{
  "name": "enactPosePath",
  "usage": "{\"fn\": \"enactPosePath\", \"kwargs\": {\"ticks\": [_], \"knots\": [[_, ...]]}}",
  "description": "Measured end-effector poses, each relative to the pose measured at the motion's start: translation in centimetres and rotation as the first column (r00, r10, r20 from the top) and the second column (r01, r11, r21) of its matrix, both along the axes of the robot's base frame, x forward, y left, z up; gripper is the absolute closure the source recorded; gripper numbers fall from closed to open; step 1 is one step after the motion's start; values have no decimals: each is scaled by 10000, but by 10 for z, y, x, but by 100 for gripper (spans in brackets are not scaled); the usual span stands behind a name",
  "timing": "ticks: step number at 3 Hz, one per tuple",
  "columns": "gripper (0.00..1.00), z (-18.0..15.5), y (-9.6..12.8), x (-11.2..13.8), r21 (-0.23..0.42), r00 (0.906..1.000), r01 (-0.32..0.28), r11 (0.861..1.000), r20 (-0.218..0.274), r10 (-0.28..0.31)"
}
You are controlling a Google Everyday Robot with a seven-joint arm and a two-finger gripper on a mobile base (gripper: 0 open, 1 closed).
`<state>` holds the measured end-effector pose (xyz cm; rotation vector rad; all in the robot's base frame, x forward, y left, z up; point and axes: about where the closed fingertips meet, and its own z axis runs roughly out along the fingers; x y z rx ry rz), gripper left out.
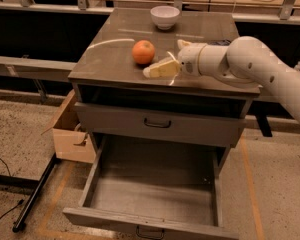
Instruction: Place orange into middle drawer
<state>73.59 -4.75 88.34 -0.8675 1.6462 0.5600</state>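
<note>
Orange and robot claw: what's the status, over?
Gripper at cabinet top, close beside orange, not gripping it. Orange sitting on cabinet top. Middle drawer open below. White bowl behind, out of the way.

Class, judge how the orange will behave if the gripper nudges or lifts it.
Round, so the orange would probably roll across the flat cabinet top if the gripper close beside it nudges it. Its shiny skin may slip when lifted.

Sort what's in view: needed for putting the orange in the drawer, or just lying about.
Job: orange; middle drawer, pulled open; gripper, close beside the orange.
Lying about: white bowl; cardboard box; upper drawer, closed.
</note>
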Motion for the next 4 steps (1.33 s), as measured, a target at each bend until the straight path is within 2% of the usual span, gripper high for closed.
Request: {"fn": "enactPosePath", "kwargs": {"ticks": [1, 3, 4], "knots": [[0, -9, 32, 20, 187, 9998, -138, 9997, 128, 136], [0, -29, 66, 61, 437, 9997, -30, 9990, 252, 19], [18, -35, 76, 77, 521, 9995, -68, 9986, 316, 52]]}}
